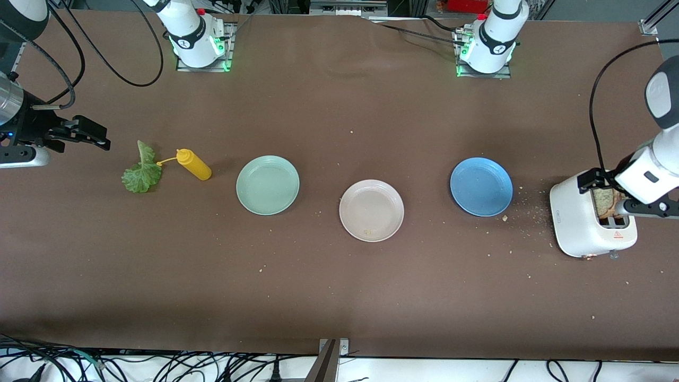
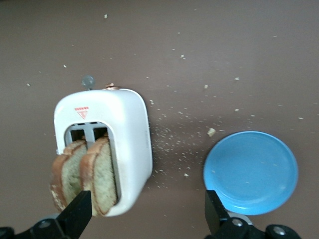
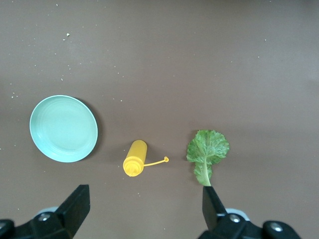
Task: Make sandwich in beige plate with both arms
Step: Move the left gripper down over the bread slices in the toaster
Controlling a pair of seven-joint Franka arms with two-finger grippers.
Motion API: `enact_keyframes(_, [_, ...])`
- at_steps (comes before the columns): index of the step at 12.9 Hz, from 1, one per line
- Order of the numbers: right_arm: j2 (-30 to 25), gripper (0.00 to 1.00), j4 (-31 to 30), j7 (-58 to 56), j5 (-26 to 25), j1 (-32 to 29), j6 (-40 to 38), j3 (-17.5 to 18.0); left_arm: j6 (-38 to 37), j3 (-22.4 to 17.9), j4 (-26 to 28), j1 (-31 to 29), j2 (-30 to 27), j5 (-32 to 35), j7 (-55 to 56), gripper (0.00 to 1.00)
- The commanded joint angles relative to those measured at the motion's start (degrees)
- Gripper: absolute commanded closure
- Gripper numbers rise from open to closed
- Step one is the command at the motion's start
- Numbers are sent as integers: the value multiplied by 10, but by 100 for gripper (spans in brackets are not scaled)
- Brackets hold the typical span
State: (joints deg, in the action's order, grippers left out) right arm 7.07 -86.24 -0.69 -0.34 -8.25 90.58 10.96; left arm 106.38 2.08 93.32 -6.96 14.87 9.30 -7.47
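Beige plate (image 1: 371, 210) bare on counter (image 1: 339, 297). Left claw (image 1: 610, 196) released, over toaster (image 1: 583, 223) holding toast slices (image 2: 84, 177). Right claw (image 1: 87, 135) released, near lettuce (image 1: 141, 172).

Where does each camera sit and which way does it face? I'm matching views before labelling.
Front view: high across the table, facing both arm bases; three plates in a row.
Left wrist view: over the toaster, looking down; open left gripper shows.
Right wrist view: looking down at lettuce; open right gripper shows.
Shared: blue plate in front and left wrist.
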Motion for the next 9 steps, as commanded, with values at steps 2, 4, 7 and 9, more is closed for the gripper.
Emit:
enact_keyframes(2, [1,0,5,-3,9,-6,-8,3,16,4,-12,-42,49,17,-25,0])
enact_keyframes(4, [1,0,5,-3,9,-6,-8,3,16,4,-7,-49,55,18,-25,0])
enact_keyframes(7, [1,0,5,-3,10,-6,-8,3,15,4,7,-65,60,18,-25,0])
enact_keyframes(9, [1,0,5,-3,10,-6,-8,3,14,4,12,-74,68,12,-24,0])
